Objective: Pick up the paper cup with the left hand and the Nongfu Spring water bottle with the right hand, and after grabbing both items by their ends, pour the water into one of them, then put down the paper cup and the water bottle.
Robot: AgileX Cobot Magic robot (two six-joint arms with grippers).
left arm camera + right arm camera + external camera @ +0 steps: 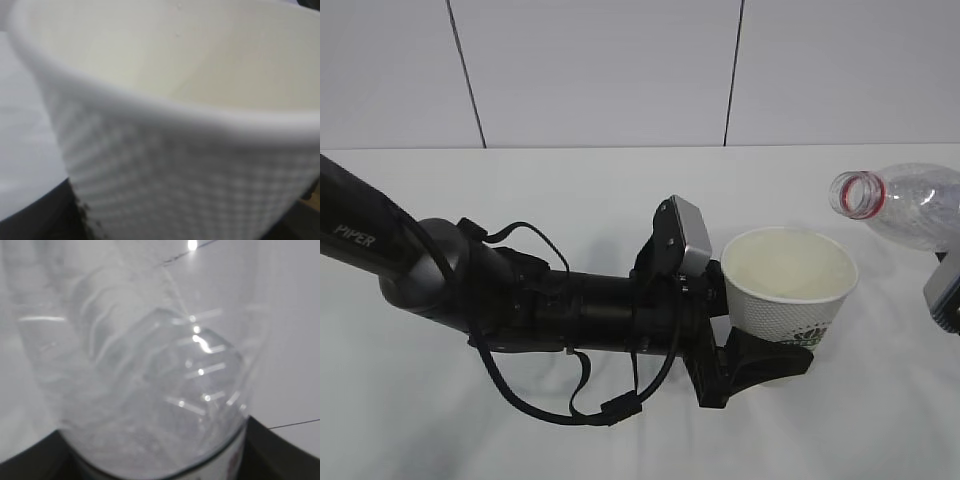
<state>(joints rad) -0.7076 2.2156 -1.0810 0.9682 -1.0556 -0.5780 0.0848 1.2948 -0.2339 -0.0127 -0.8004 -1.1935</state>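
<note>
**Cup and bottle raised, pour about to begin**

I am clamping my left gripper (765,355) around the lower body of the paper cup (788,285), its dark fingers hugging the wall near the green logo. The cup is sitting upright above the white table (570,200), mouth open, and I cannot tell whether any water is inside it. My right gripper (160,467) is closing on the Nongfu Spring water bottle (905,205) near its base; the right wrist view is showing clear ribbed plastic rising between the dark fingers. The bottle is lying tilted, its uncapped, red-ringed mouth pointing toward the cup, close above and to the right of its rim.

I judge I am lining up for the pour. Next I need to bring the bottle mouth over the cup's opening and tip further, while keeping the cup level.
</note>
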